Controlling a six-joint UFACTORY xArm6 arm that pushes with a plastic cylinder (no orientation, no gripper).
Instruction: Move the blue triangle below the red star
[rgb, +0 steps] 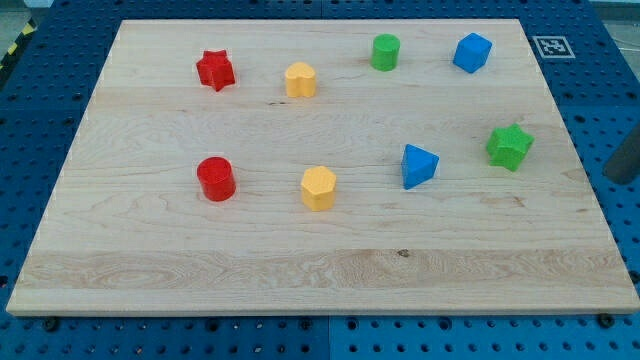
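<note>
The blue triangle (419, 165) lies right of the board's middle. The red star (215, 70) sits near the view's top left. A dark rod shows at the view's right edge, off the board; its lower end, my tip (619, 176), is far to the right of the blue triangle and right of the green star (510, 146). It touches no block.
A red cylinder (215, 179) stands below the red star. A yellow hexagon (318, 188) is left of the blue triangle. A yellow block (300, 79), a green cylinder (385, 51) and a blue cube (472, 52) line the top. The wooden board (320, 270) lies on a blue pegboard.
</note>
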